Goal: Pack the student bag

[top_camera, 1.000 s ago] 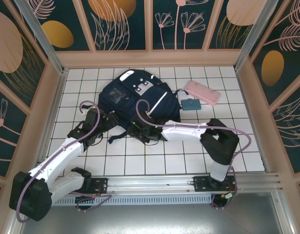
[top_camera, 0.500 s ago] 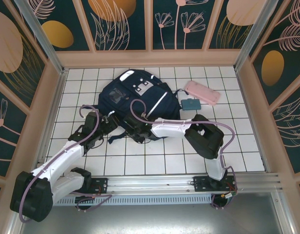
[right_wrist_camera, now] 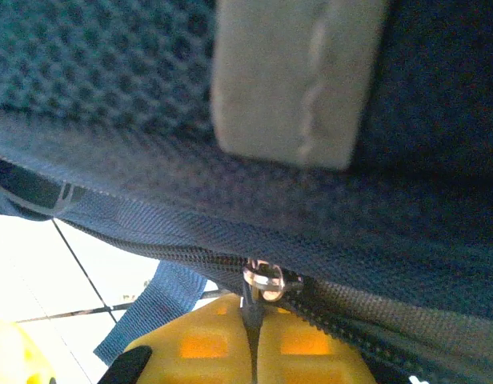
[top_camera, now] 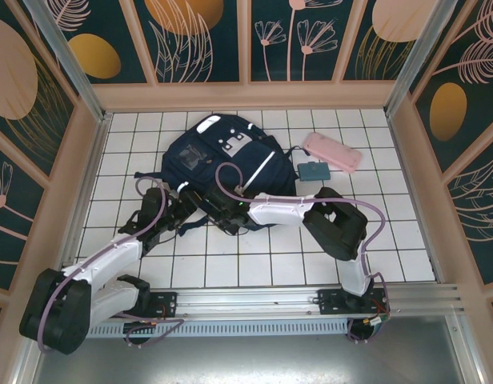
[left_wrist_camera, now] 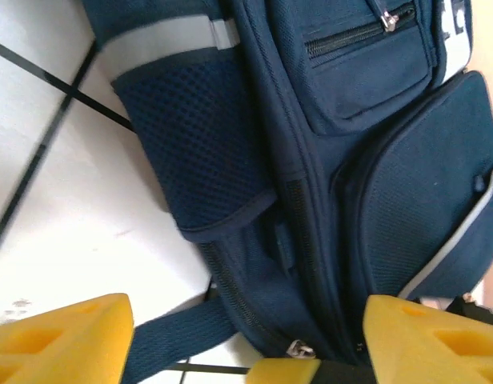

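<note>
Student bag (top_camera: 218, 164): lies flat on table (top_camera: 406, 240), top toward far wall. Right jaws: pinch shut on zipper pull (right_wrist_camera: 252, 310) at near edge. Left jaws: gape wide beside mesh side pocket (left_wrist_camera: 202, 152). White patches (top_camera: 233, 144): markings too small to read.

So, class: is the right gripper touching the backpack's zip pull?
Touching. The right wrist view shows the right gripper closed on the zip pull, which is pinched between its yellow fingers just below the metal ring.

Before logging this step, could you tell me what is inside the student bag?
Nothing inside can be seen: the student bag has its interior covered by its navy fabric. The right gripper is shut on a zipper pull at its near edge.
</note>
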You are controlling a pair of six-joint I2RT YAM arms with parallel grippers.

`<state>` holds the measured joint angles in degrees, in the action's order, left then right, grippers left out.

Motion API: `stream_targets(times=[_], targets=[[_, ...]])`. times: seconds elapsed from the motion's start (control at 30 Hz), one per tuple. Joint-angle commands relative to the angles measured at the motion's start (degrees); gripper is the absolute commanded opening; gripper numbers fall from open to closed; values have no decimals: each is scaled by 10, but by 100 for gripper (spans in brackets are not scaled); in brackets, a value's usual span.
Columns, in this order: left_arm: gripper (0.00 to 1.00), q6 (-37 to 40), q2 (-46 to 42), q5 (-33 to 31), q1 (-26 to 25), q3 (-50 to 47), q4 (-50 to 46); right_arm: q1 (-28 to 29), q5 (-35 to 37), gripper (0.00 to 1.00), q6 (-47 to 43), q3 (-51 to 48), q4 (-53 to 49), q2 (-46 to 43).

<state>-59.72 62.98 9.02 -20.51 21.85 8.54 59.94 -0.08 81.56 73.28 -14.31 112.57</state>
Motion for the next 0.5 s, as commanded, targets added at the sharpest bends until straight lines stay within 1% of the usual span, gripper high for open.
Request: stream_targets(times=[0.0, 0.1, 0.17, 0.3, 0.47], targets=[[69, -31, 24, 44, 5, -13, 81, -4, 0, 0, -51, -21, 17, -45], [63, -50, 50, 62, 5, -25, 124, -4, -17, 0, -104, -28, 25, -67], [61, -68, 66, 74, 5, -35, 160, -4, -26, 0, -124, -44, 44, -86], [59, -89, 95, 89, 5, -40, 204, -4, -44, 0, -159, -58, 63, -111], [58, -117, 130, 115, 5, -42, 274, -5, -62, 0, -184, -54, 68, -121]])
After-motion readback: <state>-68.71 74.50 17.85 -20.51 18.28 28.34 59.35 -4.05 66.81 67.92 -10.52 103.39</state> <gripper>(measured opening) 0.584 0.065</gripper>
